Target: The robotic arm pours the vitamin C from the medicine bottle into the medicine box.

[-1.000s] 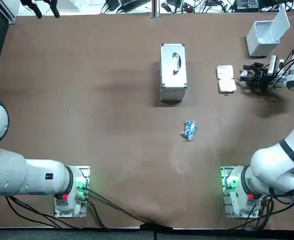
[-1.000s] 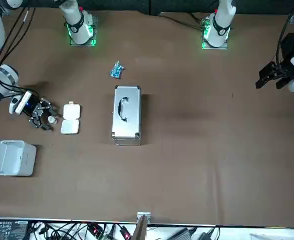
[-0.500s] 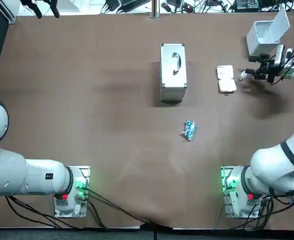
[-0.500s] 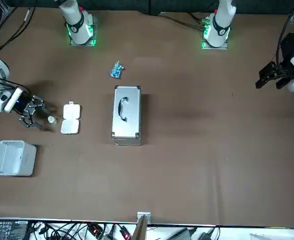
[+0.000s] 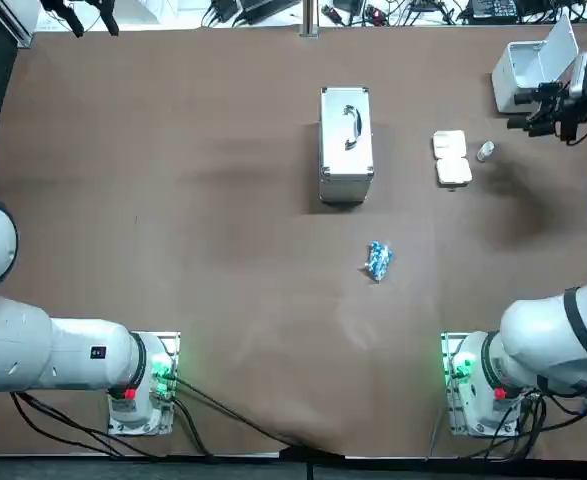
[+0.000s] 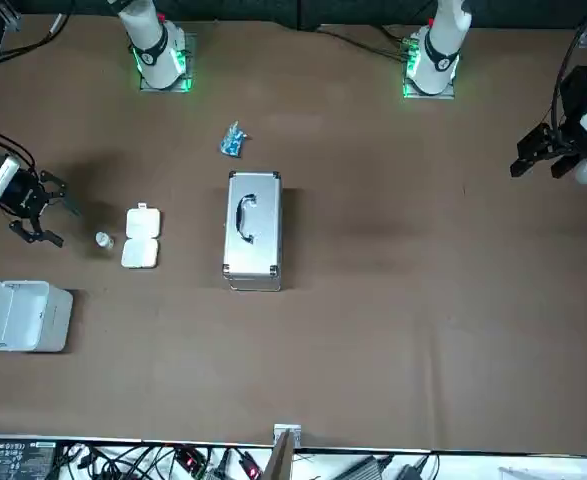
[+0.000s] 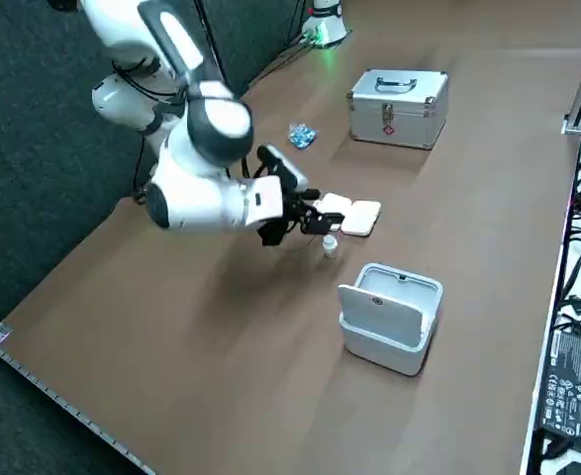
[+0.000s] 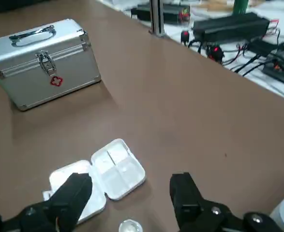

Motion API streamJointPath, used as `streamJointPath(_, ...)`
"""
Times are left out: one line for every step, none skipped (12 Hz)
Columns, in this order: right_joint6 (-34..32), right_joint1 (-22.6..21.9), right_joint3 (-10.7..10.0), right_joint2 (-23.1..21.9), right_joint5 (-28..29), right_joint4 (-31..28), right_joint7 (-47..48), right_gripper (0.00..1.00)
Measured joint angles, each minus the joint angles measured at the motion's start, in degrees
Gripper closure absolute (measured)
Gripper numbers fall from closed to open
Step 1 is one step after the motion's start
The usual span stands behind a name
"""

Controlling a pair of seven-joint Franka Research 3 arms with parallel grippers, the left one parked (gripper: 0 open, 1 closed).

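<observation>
Closest to the robot's side of the table (image 5: 223, 250) there's a little blue packet (image 5: 377, 260) lying on its own, well apart from everything else. Further out is a metal case (image 5: 346, 145) with a handle on top and a red cross on its front, lid closed. To the robot's right of the case sits the white pill box (image 5: 452, 158), flipped open so both halves lie flat and you can see the compartments. I can't make out any pills in them. The bottle (image 5: 485, 151) is just beside the pill box on its right, looks like it's standing upright on the table with nothing holding it. The right gripper (image 5: 525, 120) hangs in the air a bit past the bottle, fingers spread wide, nothing between them, not touching the bottle. Behind it at the far right corner is a white bin (image 5: 531, 70) with its lid tipped up
</observation>
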State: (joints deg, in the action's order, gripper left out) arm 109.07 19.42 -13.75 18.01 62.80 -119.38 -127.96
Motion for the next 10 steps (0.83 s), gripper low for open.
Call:
streamJointPath(1.3, -1.2, 0.0, -1.8, -2.2, -0.1, 3.5, 0.00)
streamJointPath(2.6, -2.5, 0.0, -3.4, -4.3, -0.2, 7.4, 0.00)
streamJointPath(5.1, -5.4, 0.2, -6.3, -9.3, -0.2, 16.4, 0.00)
streamJointPath(5.8, -6.7, 0.4, -7.7, -12.5, -0.2, 21.6, 0.00)
streamJointPath(6.3, -7.8, 0.7, -9.1, -16.2, -0.2, 27.6, 0.00)
streamJointPath(6.6, -8.8, 1.1, -10.3, -20.0, 0.0, 34.2, 0.00)
streamJointPath(6.7, -9.8, 1.7, -11.3, -23.6, 0.2, 41.0, 0.00)
streamJointPath(6.9, -10.7, 2.1, -12.0, -26.7, 0.6, 46.7, 0.00)
streamJointPath(7.1, -11.5, 2.5, -12.4, -29.5, 1.2, 51.5, 0.00)
streamJointPath(7.2, -12.2, 3.0, -12.7, -32.1, 1.8, 55.9, 0.00)
